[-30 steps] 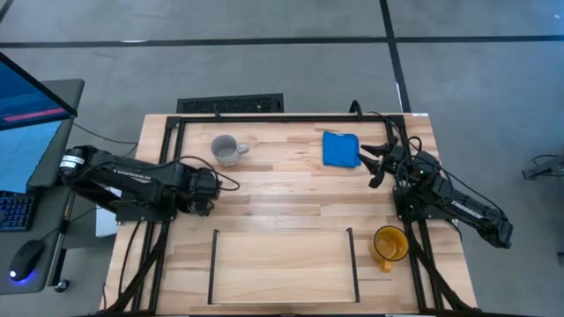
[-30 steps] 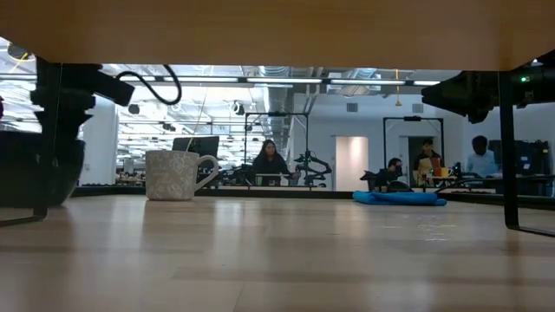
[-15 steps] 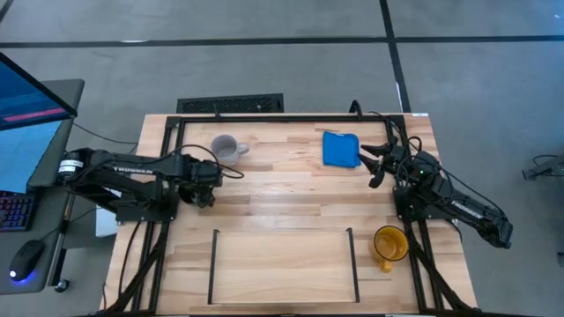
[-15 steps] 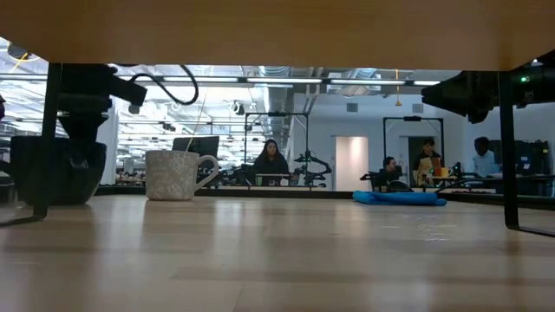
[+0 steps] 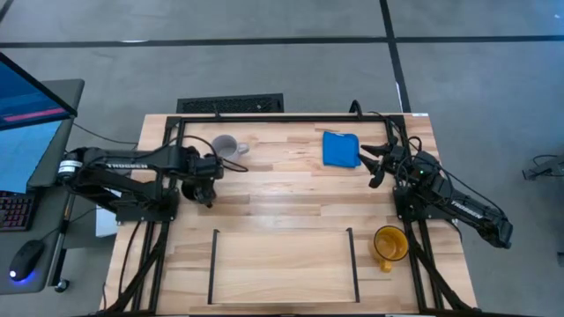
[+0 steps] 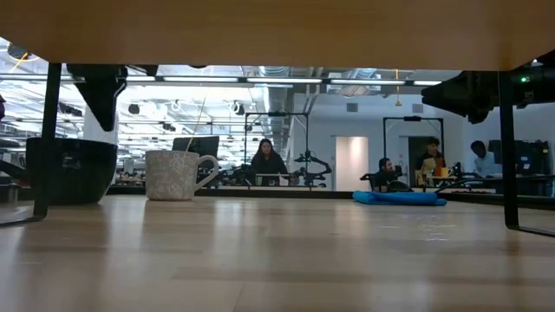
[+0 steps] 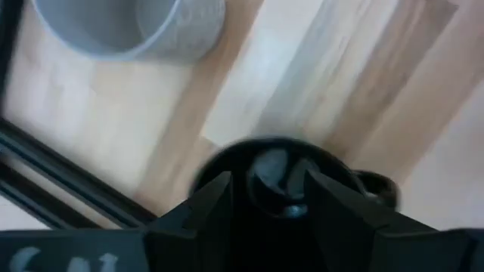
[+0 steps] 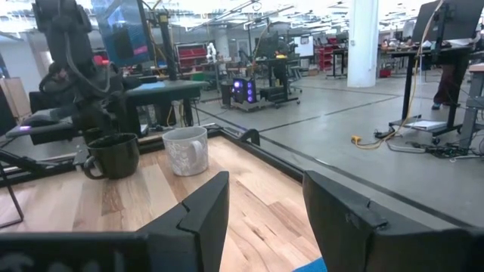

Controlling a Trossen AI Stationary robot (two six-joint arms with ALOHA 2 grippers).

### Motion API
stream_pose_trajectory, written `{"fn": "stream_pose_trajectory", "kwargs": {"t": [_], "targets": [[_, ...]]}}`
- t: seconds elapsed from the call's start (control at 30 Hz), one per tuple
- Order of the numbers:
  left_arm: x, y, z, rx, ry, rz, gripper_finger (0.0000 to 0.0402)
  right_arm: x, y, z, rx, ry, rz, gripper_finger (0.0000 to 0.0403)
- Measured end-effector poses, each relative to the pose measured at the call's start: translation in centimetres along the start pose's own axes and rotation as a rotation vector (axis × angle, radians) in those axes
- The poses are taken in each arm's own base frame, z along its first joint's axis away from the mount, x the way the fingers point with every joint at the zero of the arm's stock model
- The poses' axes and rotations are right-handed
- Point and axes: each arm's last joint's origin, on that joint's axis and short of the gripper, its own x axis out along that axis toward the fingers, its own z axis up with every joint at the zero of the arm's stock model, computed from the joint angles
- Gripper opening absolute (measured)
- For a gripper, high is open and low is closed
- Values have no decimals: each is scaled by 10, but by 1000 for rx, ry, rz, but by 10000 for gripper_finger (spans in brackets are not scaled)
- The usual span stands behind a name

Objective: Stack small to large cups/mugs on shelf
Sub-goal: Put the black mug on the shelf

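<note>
The small black mug [image 6: 71, 171] stands upright on its base on the table at the far left, handle [image 7: 376, 189] to one side. My left gripper [image 5: 208, 173] hangs open just above it, fingers pointing down over its mouth [image 7: 276, 170]. The pale grey mug [image 5: 226, 146] stands on its base just beyond the black one. The yellow mug [image 5: 389, 242] stands right of the shelf [image 5: 282, 264], outside its right bar [image 5: 352, 264]. My right gripper [image 5: 374, 165] is open and empty near the blue cloth [image 5: 340, 149].
A black metal frame [image 5: 264, 116] runs along the table's far edge and sides. The shelf's left bar [image 5: 214, 264] stands near the front. A monitor and keyboard [image 5: 18, 211] sit left of the table. People sit in the room beyond [image 6: 269, 160].
My left gripper has gone toward the table's far edge, toward the grey mug, and the black mug has moved along with it. The gripper has then risen; the black mug now stands on the table below it.
</note>
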Motion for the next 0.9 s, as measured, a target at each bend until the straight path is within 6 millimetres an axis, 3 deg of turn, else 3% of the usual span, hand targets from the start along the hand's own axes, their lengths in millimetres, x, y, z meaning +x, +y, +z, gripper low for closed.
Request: {"fn": "stream_pose_trajectory", "kwargs": {"t": [0.23,0.43,0.63,0.9], "targets": [[-20,-1,2,-214,3,-142,157,0,0,0,-1,1,0,192],[-37,2,-9,-401,-13,-198,157,0,0,0,-1,1,-1,194],[-44,0,-19,-635,84,-296,157,0,0,0,1,0,0,192],[-43,-17,-22,-894,184,-291,157,0,0,0,1,-3,0,192]]}}
